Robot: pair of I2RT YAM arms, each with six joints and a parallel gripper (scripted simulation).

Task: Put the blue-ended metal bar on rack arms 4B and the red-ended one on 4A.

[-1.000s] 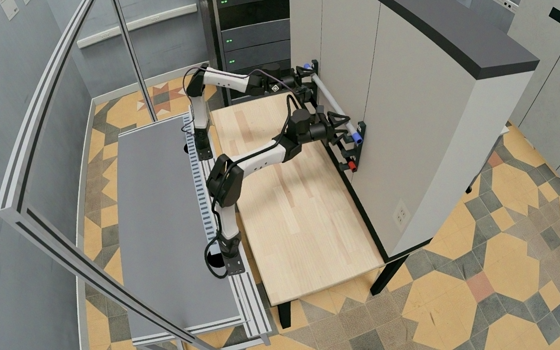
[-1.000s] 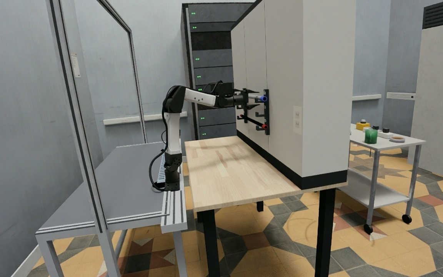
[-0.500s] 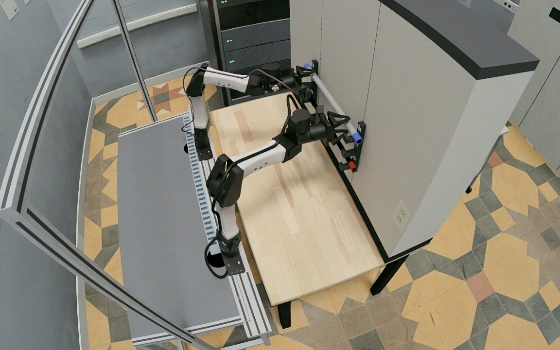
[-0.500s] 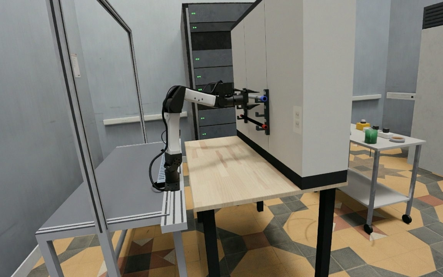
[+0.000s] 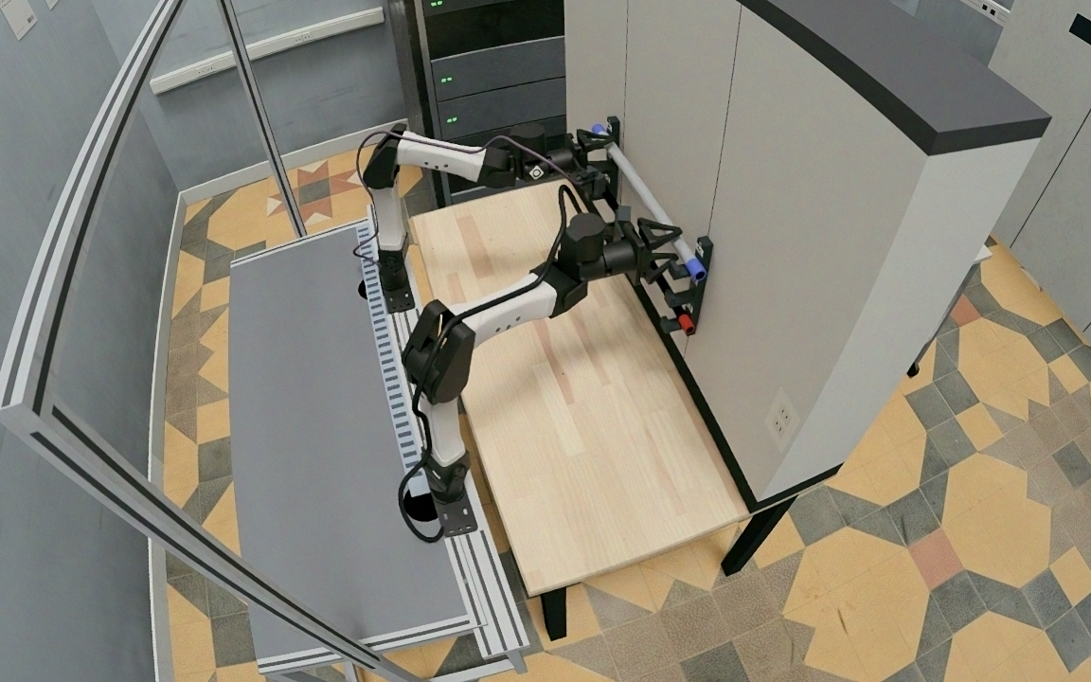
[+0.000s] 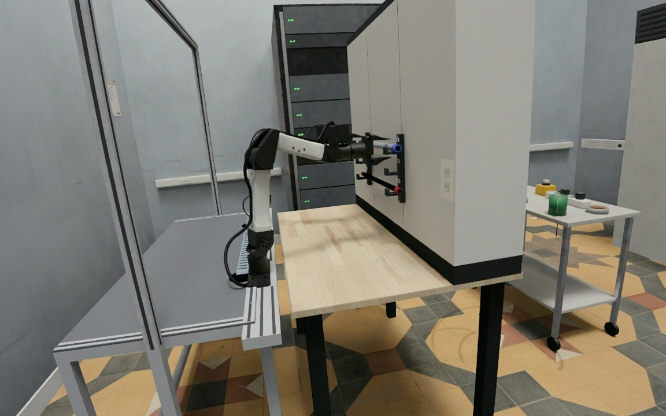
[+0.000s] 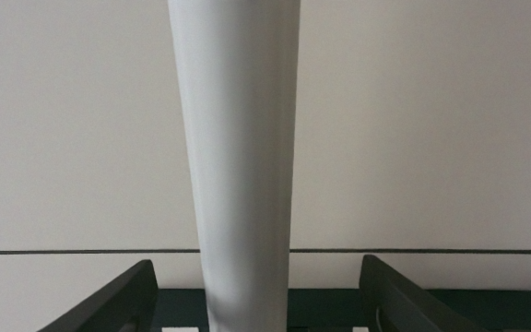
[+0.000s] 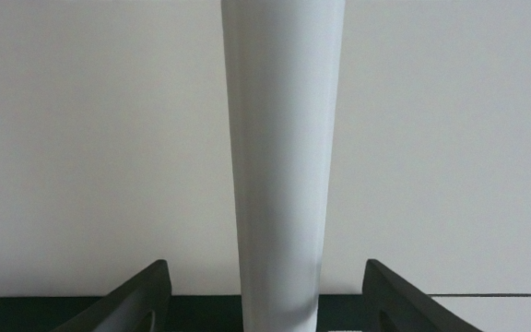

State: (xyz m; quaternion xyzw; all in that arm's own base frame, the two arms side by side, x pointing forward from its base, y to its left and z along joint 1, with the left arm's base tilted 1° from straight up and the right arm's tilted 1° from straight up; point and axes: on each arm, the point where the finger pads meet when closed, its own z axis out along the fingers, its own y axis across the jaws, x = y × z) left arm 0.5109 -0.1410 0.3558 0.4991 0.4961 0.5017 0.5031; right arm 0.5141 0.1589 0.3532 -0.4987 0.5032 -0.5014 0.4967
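Straddling the blue-ended bar (image 5: 644,188) (image 6: 381,145) (image 7: 242,161) (image 8: 284,161), both grippers are unclenched: the left gripper (image 5: 604,159) (image 7: 258,271) sits upper centre in the top view, the right gripper (image 5: 676,252) (image 6: 388,149) (image 8: 265,273) just right of centre. Wrist views show us what the top view can't: daylight on both sides of the tube, fingers apart from it. They show only its pale middle, though; we get the blue ends from the top view. Exterior view, right of centre, puts that bar at the top arms of the rack (image 6: 401,178) and the red-ended bar (image 5: 686,323) (image 6: 379,182) on the lowest ones, with a middle arm (image 6: 389,172) between them (labels too small for us to read). Top view gives us little of the red-ended bar beyond one red tip, right of centre. Exterior view mostly hides the left gripper behind the right arm.
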